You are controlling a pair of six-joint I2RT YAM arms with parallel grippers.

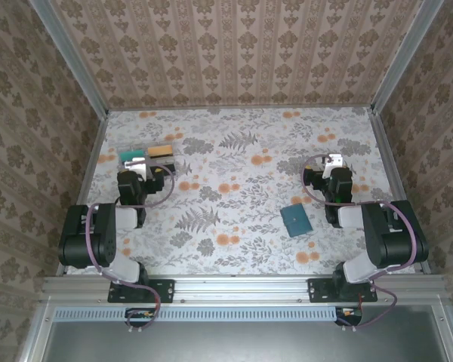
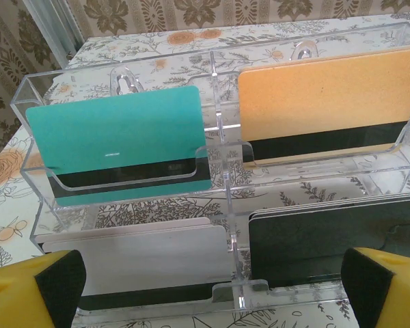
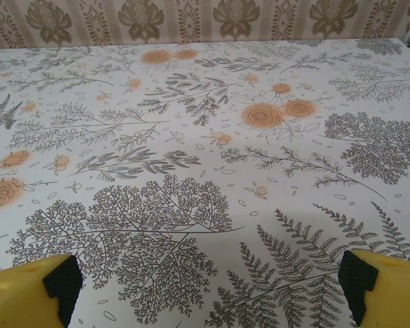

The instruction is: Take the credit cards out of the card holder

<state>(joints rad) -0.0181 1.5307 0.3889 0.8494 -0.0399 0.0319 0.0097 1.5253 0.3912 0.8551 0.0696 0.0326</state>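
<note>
Four stacks of credit cards (image 2: 116, 140) stand in a clear rack (image 2: 222, 171) in the left wrist view: a teal-green one upper left, a tan-orange one (image 2: 328, 102) with a dark stripe upper right, a pale grey one (image 2: 150, 263) lower left and a dark one (image 2: 328, 239) lower right; from the top camera that rack (image 1: 147, 153) is just a small blur of green and orange at the far left of the table (image 1: 234, 143). The left claw (image 2: 208, 294) sits right in front of it; its yellow fingers (image 2: 27, 294) are spread wide with nothing gripped. What we get from the top view instead is the card holder (image 1: 295, 219); it's teal, lying flat and closed on the table beside the right arm (image 1: 385, 234), well apart from the rack. The right claw (image 3: 205, 290) is wide open too, holding nothing; its wrist camera looks across the floral print of the table.
</note>
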